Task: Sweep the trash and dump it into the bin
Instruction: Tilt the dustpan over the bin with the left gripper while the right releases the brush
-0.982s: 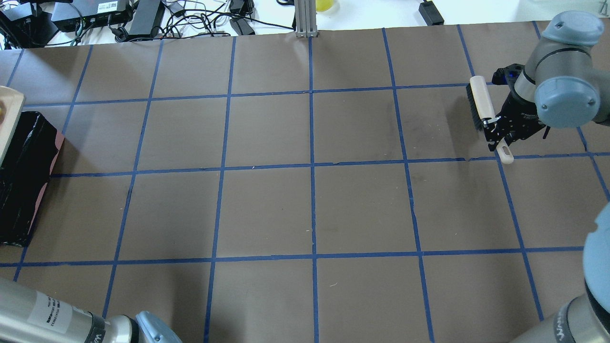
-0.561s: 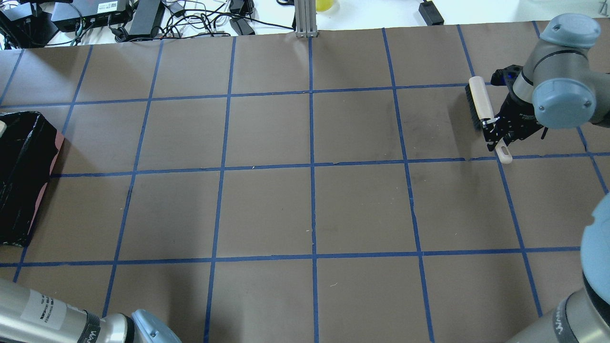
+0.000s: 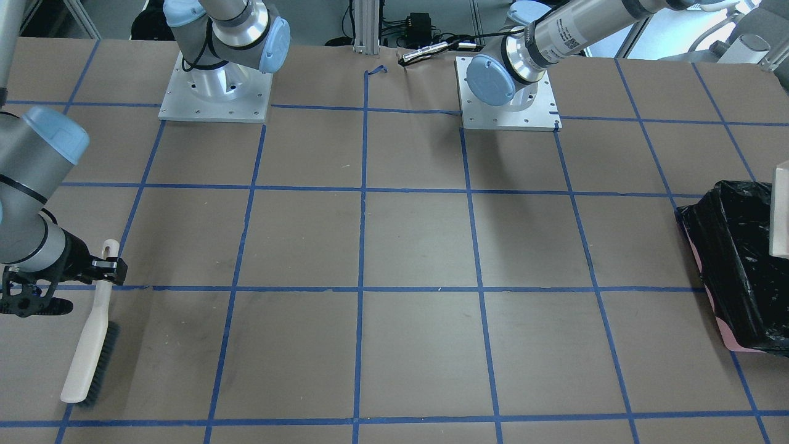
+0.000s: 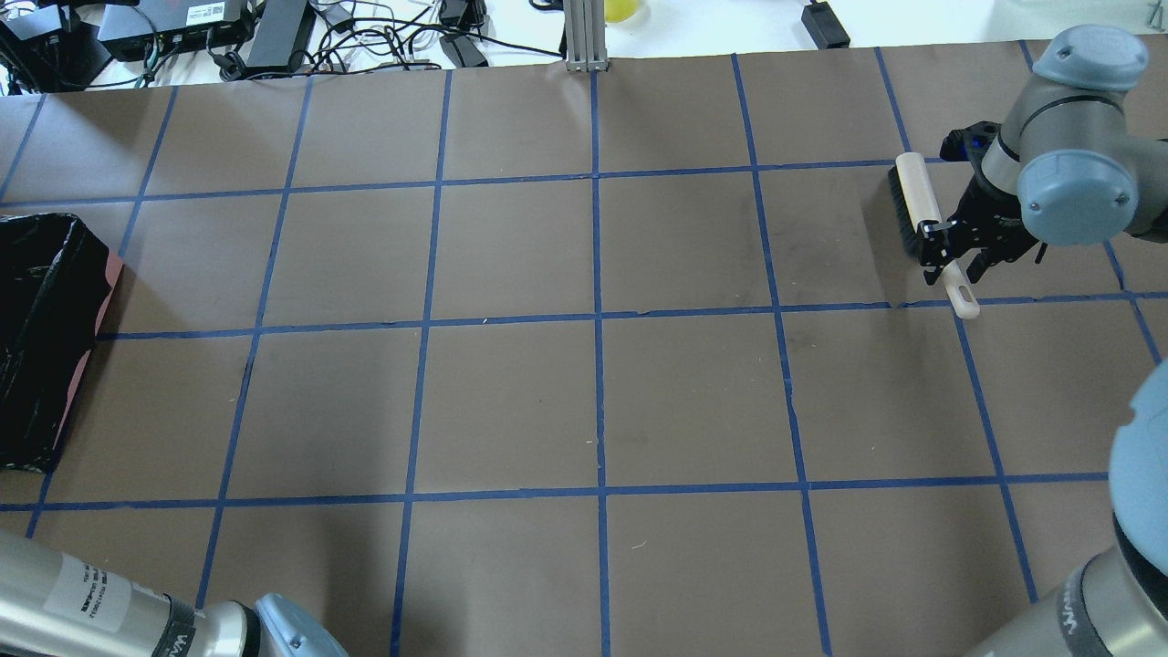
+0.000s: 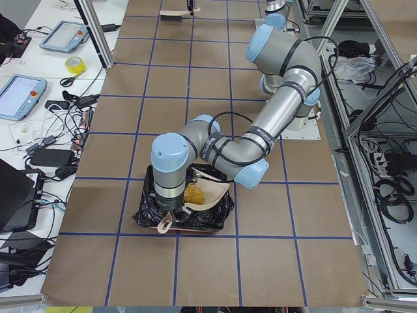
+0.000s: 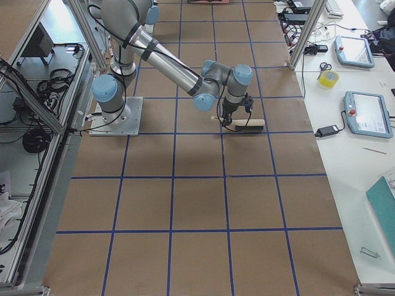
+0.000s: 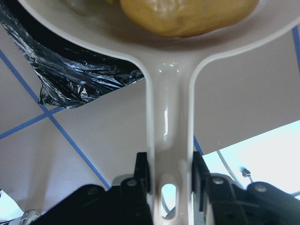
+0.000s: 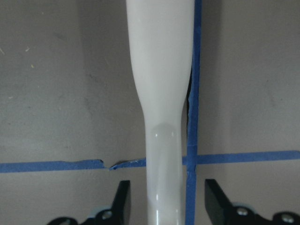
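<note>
My left gripper (image 7: 171,171) is shut on the handle of the beige dustpan (image 7: 168,103), held tilted over the bin (image 5: 146,208), a pink box with a black bag (image 4: 41,338). The golden-brown lump (image 7: 187,16) lies in the pan (image 5: 208,192). The sponge wedge and pale slice are hidden. My right gripper (image 4: 954,258) is open, its fingers (image 8: 123,201) apart on both sides of the cream handle of the brush (image 8: 161,70). The brush (image 4: 917,196) lies on the table at the far right.
Brown paper with a blue tape grid covers the table (image 4: 593,401). Cables and electronics (image 4: 228,27) and an aluminium post (image 4: 584,36) stand along the far edge. Both arm bases (image 3: 216,86) sit at the robot's side.
The right gripper has opened and let go of the brush handle. The dustpan's edge, seen at the overhead view's left edge a second ago, has moved out of that view.
</note>
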`<state>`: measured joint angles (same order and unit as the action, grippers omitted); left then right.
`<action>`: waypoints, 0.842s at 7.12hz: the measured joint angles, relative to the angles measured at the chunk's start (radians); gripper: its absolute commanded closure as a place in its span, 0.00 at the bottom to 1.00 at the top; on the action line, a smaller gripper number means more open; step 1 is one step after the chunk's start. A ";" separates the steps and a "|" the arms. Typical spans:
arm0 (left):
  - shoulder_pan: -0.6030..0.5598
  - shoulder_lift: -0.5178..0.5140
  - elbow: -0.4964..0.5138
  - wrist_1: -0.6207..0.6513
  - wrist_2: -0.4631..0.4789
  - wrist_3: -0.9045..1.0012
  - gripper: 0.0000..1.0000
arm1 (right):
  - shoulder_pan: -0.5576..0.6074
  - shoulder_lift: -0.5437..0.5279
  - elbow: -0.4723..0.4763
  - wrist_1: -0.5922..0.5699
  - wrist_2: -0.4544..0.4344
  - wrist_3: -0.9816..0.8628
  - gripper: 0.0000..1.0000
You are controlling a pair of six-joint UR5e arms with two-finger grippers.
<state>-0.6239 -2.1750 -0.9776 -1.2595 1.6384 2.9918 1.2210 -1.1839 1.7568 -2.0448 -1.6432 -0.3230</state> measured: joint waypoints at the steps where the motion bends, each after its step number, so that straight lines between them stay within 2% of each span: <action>1: -0.015 0.000 -0.007 0.051 0.005 0.000 0.76 | 0.000 -0.011 -0.018 0.012 -0.003 0.001 0.00; 3: -0.042 0.014 -0.032 0.120 0.011 -0.005 0.76 | 0.003 -0.115 -0.051 0.093 -0.001 0.007 0.00; 6: -0.051 0.050 -0.133 0.282 0.028 0.004 0.75 | 0.012 -0.316 -0.088 0.281 0.008 0.015 0.00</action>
<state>-0.6748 -2.1254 -1.1102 -0.9778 1.6663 2.9955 1.2330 -1.5000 1.6685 -1.7635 -1.6350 -0.3083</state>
